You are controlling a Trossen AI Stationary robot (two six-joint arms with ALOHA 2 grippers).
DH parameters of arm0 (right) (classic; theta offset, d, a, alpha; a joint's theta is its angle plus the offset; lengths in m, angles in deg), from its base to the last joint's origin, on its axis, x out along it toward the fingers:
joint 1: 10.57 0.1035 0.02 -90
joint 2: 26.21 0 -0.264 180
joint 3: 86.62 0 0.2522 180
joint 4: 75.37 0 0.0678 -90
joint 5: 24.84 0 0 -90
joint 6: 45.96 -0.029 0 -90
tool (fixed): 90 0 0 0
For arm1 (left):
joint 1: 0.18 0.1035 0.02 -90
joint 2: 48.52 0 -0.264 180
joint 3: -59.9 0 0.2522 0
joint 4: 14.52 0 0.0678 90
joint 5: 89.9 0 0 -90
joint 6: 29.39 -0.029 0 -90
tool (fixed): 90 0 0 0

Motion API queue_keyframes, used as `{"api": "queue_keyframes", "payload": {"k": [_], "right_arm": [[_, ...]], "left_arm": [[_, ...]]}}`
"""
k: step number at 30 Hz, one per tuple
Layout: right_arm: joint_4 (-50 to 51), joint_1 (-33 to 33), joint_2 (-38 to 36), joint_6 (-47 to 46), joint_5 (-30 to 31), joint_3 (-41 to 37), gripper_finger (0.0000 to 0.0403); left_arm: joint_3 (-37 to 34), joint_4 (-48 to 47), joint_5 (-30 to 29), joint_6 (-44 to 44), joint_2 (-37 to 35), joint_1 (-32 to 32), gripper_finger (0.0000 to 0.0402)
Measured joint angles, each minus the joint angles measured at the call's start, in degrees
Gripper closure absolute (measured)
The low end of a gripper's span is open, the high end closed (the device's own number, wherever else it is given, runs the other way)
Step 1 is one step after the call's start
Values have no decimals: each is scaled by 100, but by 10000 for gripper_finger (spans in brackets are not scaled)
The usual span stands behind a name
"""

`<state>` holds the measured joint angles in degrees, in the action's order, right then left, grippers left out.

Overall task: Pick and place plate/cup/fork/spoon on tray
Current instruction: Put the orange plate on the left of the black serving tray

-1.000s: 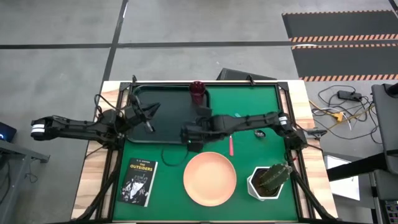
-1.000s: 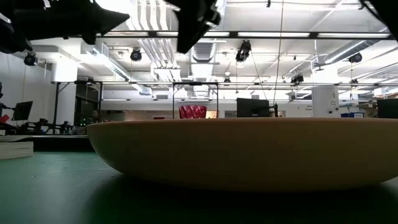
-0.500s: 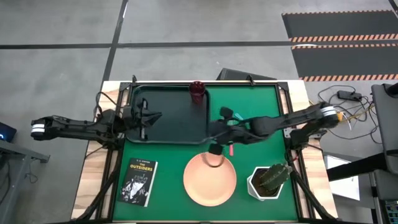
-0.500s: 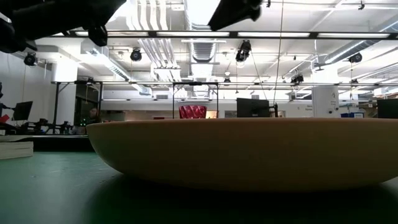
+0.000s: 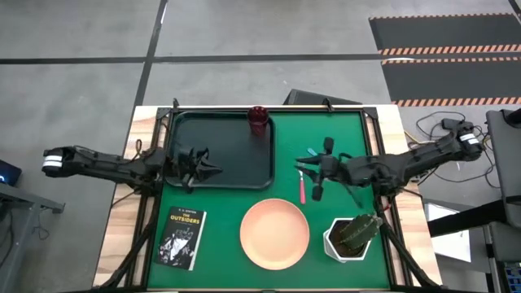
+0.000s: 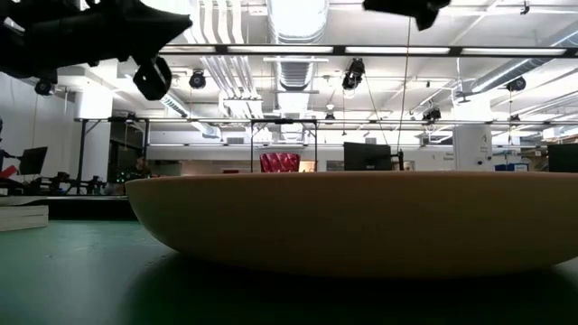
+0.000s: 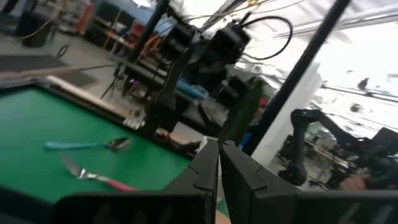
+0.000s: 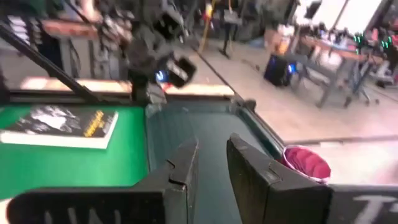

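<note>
matt plate (image 5: 274,233), glossy tray (image 5: 221,146)

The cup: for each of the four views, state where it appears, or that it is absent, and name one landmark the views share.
High view: cup in the tray's far right corner.
Low view: cup just above the plate's rim, near the middle.
Left wrist view: absent.
Right wrist view: cup low right, in the tray.
Shared landmark: the green table top.

cup (image 5: 258,119) in tray (image 5: 220,163), plate (image 5: 274,233) beside pot (image 5: 350,238)

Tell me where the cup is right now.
In the high view, the cup stands in the tray's far right corner, apart from both grippers.
</note>
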<state>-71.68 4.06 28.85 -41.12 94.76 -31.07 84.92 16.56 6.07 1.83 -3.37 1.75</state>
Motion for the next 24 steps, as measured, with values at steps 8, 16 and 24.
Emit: {"api": "queue_keyframes", "payload": {"k": [8,16,24], "right_arm": [[-306,80,-1081,261,-394,-842,331],[-387,76,-1932,528,-511,-1347,332],[-43,74,-2551,592,-559,-1395,331]], "left_arm": [[745,-63,-634,143,1128,-644,402],[2384,-2391,-1090,975,2751,-1222,402],[4920,-7321,-1408,2148,4322,-1606,402]]}}
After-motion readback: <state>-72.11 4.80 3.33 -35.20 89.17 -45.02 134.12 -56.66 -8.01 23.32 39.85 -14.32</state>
